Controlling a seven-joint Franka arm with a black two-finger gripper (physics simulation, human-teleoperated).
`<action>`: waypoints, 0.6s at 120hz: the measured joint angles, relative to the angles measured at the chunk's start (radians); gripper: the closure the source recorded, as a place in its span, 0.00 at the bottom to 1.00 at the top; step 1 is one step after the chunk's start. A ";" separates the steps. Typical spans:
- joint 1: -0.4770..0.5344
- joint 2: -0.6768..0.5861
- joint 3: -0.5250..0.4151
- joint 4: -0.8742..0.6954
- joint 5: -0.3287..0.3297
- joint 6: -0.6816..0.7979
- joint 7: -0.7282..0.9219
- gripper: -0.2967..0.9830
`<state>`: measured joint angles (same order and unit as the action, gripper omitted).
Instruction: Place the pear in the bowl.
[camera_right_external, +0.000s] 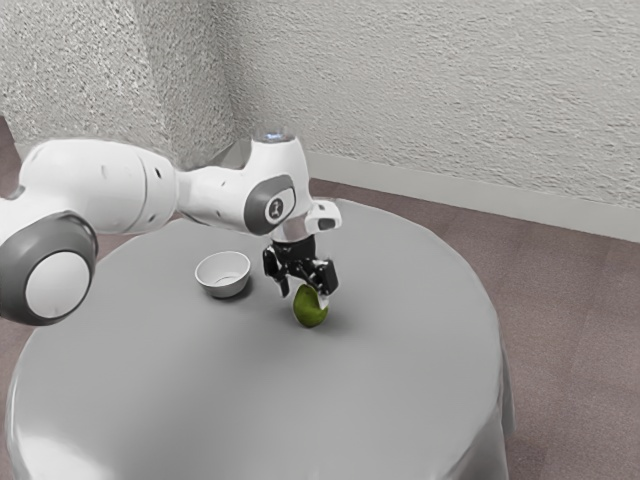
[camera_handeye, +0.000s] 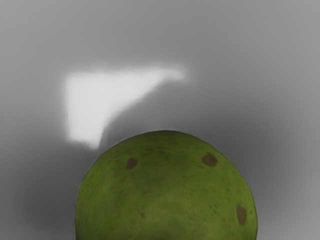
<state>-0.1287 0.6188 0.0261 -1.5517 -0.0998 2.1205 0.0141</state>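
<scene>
My gripper (camera_right_external: 304, 294) points down over the round table, its two fingers spread apart at the top of the green pear (camera_right_external: 309, 310). One finger overlaps the pear's upper part on the exterior view's right; the other stands just off its upper side on the exterior view's left. In the wrist view the pear (camera_handeye: 166, 190), green with brown spots, is large and close under the hand. A small white bowl (camera_right_external: 223, 275) stands upright on the table, a short way from the pear toward the exterior view's left.
The grey-covered round table (camera_right_external: 400, 370) carries the bowl and pear. My arm reaches in above it from the exterior view's left, passing over the edge beyond the bowl. A textured wall (camera_right_external: 450, 90) rises behind the table.
</scene>
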 joint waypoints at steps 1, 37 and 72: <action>0.000 0.001 0.000 0.000 0.000 0.001 0.000 0.23; 0.001 0.024 0.000 0.000 -0.003 0.027 0.001 0.23; 0.000 0.040 -0.002 0.000 -0.004 0.051 0.002 0.23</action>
<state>-0.1289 0.6588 0.0243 -1.5512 -0.1037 2.1719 0.0157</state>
